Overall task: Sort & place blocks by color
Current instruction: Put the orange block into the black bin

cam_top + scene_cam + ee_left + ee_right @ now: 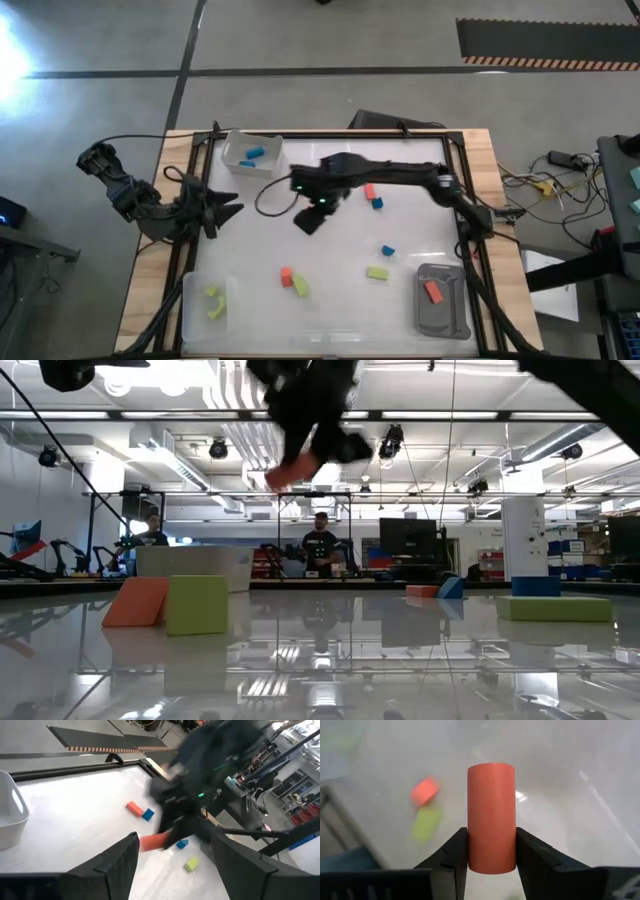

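High view: right pincer (309,221) is hanging over the open middle of the counter (330,300), clear of every edge. Left pincer (228,208) is sitting released at the counter's left edge. Loose blocks are lying apart: orange (286,274) touching yellow-green (300,287), another yellow-green (377,272), blue (387,251).

Low view: the right pincer is holding an orange-red block (292,470) well above the surface.

Left wrist view: the held block is showing under the right arm, open counter around it.

Right wrist view: the fingers (452,857) are clamping the orange-red block upright.
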You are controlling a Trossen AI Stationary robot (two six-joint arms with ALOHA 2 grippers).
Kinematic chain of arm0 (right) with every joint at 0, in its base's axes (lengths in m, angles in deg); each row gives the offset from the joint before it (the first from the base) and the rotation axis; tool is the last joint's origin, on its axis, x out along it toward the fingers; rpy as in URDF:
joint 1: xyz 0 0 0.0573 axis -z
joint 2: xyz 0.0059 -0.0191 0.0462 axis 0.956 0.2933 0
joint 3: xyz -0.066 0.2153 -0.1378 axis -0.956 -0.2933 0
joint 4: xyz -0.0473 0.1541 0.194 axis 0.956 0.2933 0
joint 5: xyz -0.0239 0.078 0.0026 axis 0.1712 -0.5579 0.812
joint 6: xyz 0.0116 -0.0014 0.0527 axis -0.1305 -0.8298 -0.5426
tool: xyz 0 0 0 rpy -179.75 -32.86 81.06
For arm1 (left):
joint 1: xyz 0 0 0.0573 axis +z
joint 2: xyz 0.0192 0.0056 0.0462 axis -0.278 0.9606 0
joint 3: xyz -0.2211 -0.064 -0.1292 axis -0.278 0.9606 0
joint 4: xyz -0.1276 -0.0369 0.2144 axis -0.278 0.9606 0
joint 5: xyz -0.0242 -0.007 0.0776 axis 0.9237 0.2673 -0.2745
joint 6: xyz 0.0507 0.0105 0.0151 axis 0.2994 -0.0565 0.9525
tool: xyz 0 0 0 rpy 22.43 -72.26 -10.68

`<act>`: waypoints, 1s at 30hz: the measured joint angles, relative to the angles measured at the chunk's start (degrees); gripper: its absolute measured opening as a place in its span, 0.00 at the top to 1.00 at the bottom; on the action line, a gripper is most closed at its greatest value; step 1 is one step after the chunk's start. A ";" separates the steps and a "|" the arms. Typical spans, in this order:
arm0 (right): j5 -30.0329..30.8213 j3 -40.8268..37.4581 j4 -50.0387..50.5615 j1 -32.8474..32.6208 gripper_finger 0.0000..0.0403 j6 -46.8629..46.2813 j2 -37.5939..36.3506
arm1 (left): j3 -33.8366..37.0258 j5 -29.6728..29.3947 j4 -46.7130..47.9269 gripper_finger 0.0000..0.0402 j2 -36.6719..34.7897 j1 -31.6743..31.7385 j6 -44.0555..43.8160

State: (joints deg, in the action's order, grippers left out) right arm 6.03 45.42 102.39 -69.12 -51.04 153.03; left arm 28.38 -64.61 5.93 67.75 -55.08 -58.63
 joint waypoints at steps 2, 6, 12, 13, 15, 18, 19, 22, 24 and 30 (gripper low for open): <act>-0.79 0.00 3.43 -1.44 0.71 -2.61 -4.08 | -0.07 -1.15 -0.03 0.42 0.00 0.00 1.19; -1.89 0.04 8.97 -5.33 0.71 -9.38 -11.38 | -0.09 -3.54 -0.48 0.42 -0.20 0.00 2.35; -10.14 -0.31 16.09 -13.54 0.71 -21.03 -18.14 | -0.42 -3.87 -0.45 0.42 -0.45 0.00 2.39; -12.53 -1.05 15.64 -15.04 0.71 -22.83 -19.35 | -0.39 -3.87 -0.47 0.42 -0.47 0.00 2.39; -16.90 -2.66 15.72 -17.84 0.71 -27.22 -21.23 | -0.21 -3.87 -0.39 0.42 -0.47 0.00 2.41; -21.36 -6.60 15.88 -21.65 0.71 -33.41 -23.84 | -0.20 -3.86 -0.38 0.42 -0.44 0.00 2.44; -22.62 -8.23 15.96 -22.70 0.71 -35.11 -24.51 | -0.22 -3.87 -0.43 0.42 -0.43 0.00 2.47; -26.70 -14.22 15.98 -25.85 0.71 -39.06 -27.07 | -0.22 -3.87 -0.43 0.42 -0.24 0.00 2.54; -29.66 -18.80 15.96 -27.74 0.71 -40.23 -28.88 | -0.11 -3.85 -0.43 0.42 -0.25 -0.01 2.50; -37.24 -34.08 15.69 -32.55 0.71 -39.67 -33.27 | -0.09 -3.85 -0.40 0.42 -0.23 0.00 2.87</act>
State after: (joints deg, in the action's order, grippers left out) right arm -31.21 11.34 118.08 -101.67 -90.71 119.76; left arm 28.29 -68.46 5.52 67.52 -55.08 -55.76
